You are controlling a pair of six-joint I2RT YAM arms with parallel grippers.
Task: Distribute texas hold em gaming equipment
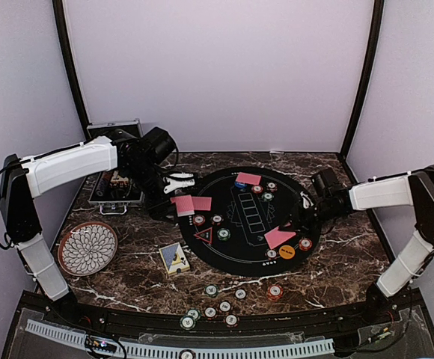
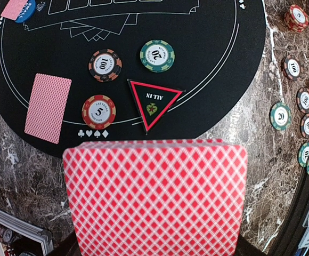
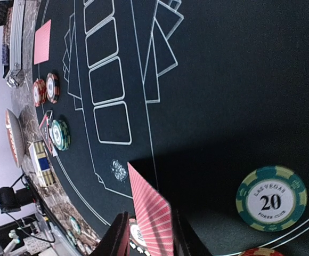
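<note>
My left gripper (image 1: 170,202) is shut on a deck of red-backed cards (image 2: 155,197) at the left edge of the round black mat (image 1: 236,250); the deck hides its fingers in the left wrist view. Just beyond the deck lie a single card (image 2: 48,108), a red triangle (image 2: 153,101) and three chips (image 2: 98,112). My right gripper (image 3: 149,240) is low over the mat's right side. A tilted red-backed card (image 3: 152,213) stands between its jaws, which are apart, with a gap on the card's left. A green 20 chip (image 3: 271,198) lies close by. Another card (image 1: 248,179) rests on a blue disc at the far side.
Several loose chips (image 1: 211,290) lie on the marble near the front edge. A card box (image 1: 174,257) sits left of the mat, a patterned round plate (image 1: 87,247) further left, and a silver case (image 1: 116,187) behind the left arm. An orange disc (image 1: 286,252) lies near the right gripper.
</note>
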